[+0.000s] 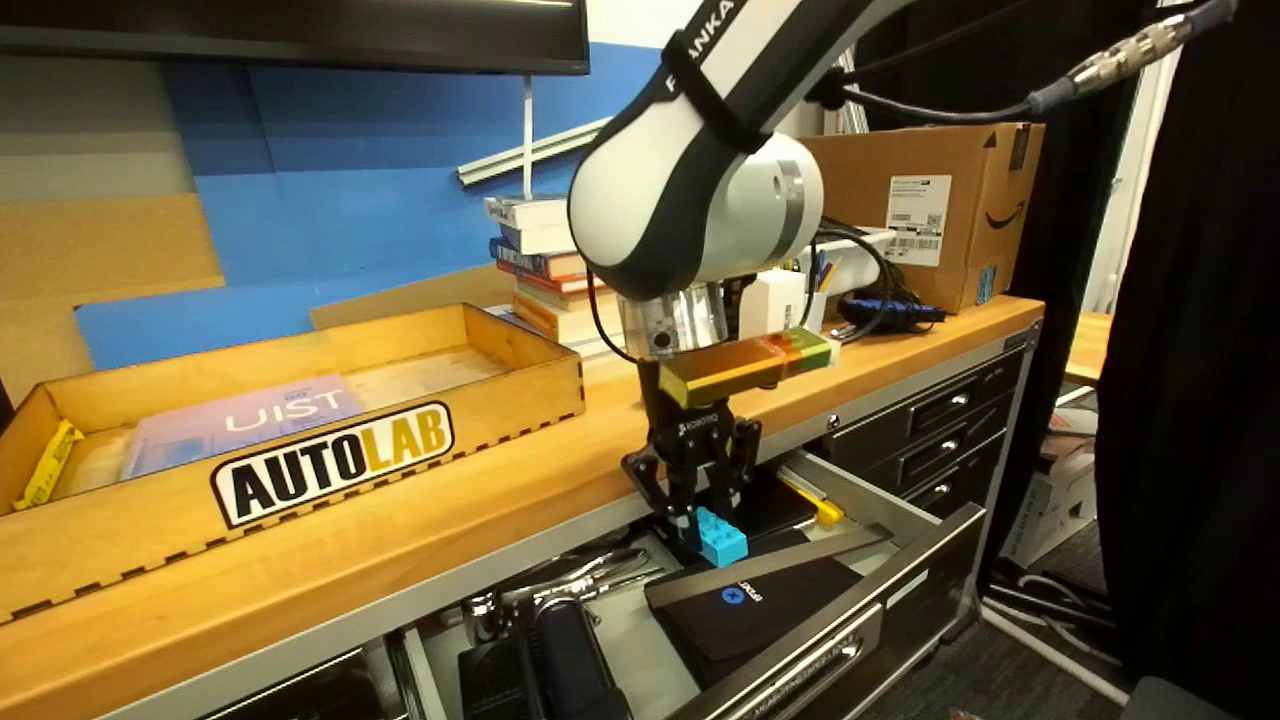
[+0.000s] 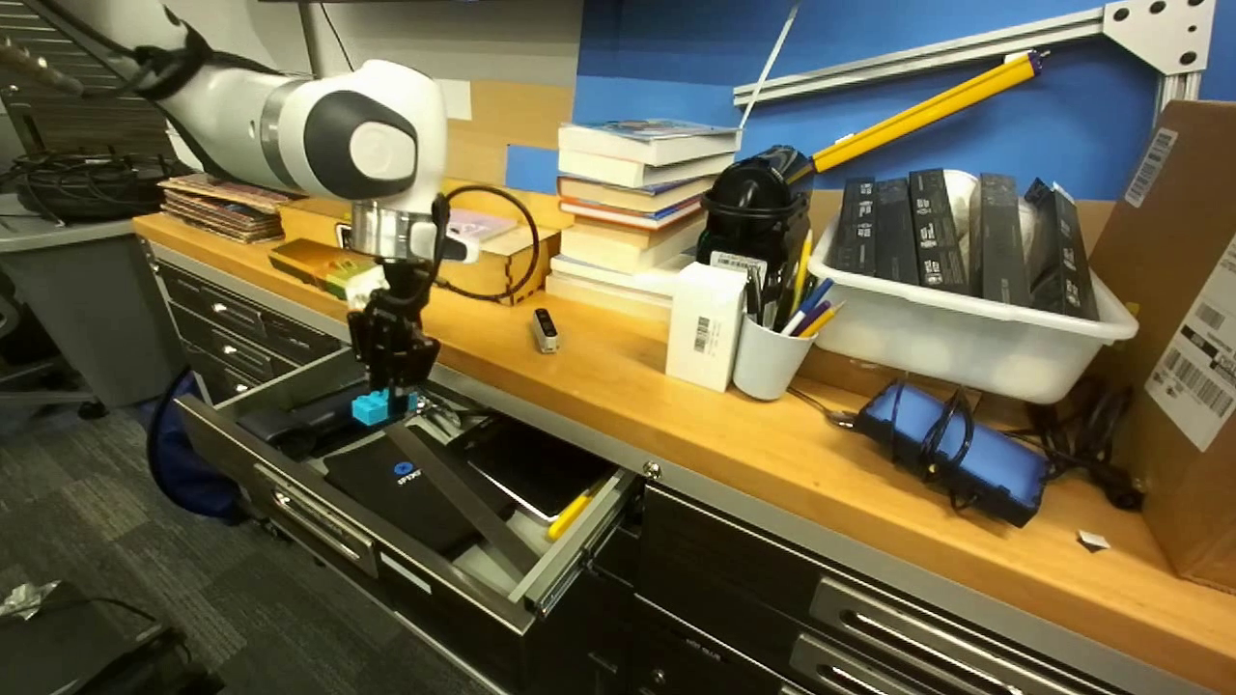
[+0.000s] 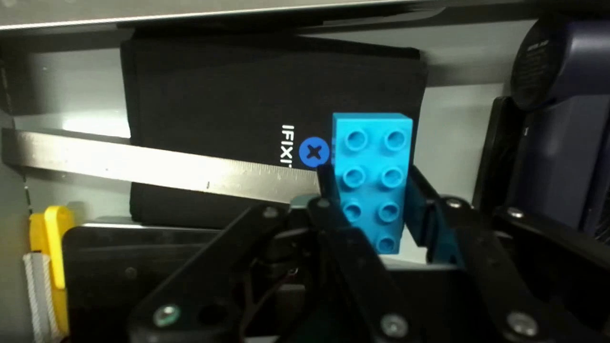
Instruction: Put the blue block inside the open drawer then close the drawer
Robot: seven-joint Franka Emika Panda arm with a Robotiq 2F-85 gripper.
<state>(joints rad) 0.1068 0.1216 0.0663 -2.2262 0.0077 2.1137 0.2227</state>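
We have the gripper point(image 3: 374, 190) clamped on the blue block point(image 1: 722, 540), its 2 fingers point(image 3: 329, 185) against the long sides, presumably for a steady hold. The block is over the open drawer point(image 1: 938, 592), which stands out, we judge, so the gripper can reach inside.

A white-and-black Franka Panda arm point(image 1: 690, 210), its partly covered lettering point(image 1: 712, 30) apparently reading "FRANKA," sports a silvery wrist collar point(image 1: 700, 315), black cable point(image 1: 945, 116) and black 2-fingered Robotiq gripper point(image 3: 371, 190) with round screws point(image 3: 394, 326).
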